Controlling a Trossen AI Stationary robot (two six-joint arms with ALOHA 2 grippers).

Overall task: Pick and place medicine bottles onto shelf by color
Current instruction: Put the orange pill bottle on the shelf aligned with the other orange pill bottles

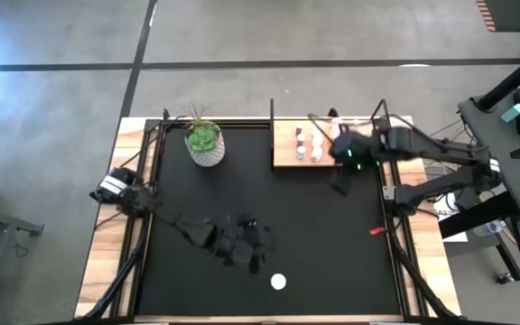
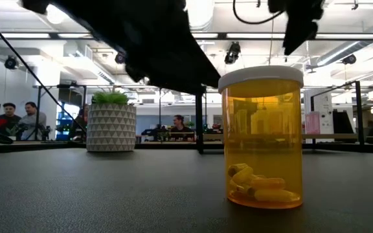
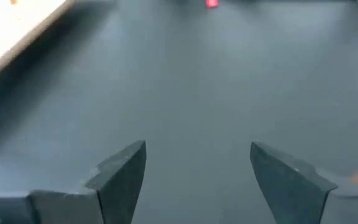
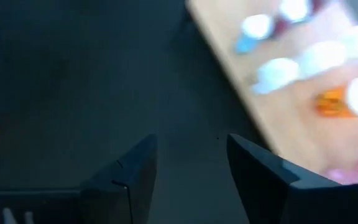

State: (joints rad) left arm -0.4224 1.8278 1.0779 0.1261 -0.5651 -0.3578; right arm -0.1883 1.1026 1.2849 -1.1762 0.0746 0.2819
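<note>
An orange medicine bottle with a white cap (image 2: 261,136) stands upright on the black mat near the front edge; from above only its cap (image 1: 279,282) shows. My left gripper (image 1: 249,251) is open and empty over the mat just left of and behind it; its wrist view (image 3: 197,168) shows bare mat between the fingers. My right gripper (image 1: 341,176) is open and empty at the near edge of the light-wood shelf (image 1: 287,161). Several small bottles (image 1: 309,146) stand on the shelf; the right wrist view shows a blue one (image 4: 247,36), white caps (image 4: 277,71) and an orange one (image 4: 331,102).
A white pot with a green plant (image 1: 205,144) stands at the far left of the mat. A small red thing (image 1: 376,230) lies on the mat at the right. Black posts (image 1: 272,117) rise at the shelf's ends. People sit in the room behind the table (image 2: 18,120).
</note>
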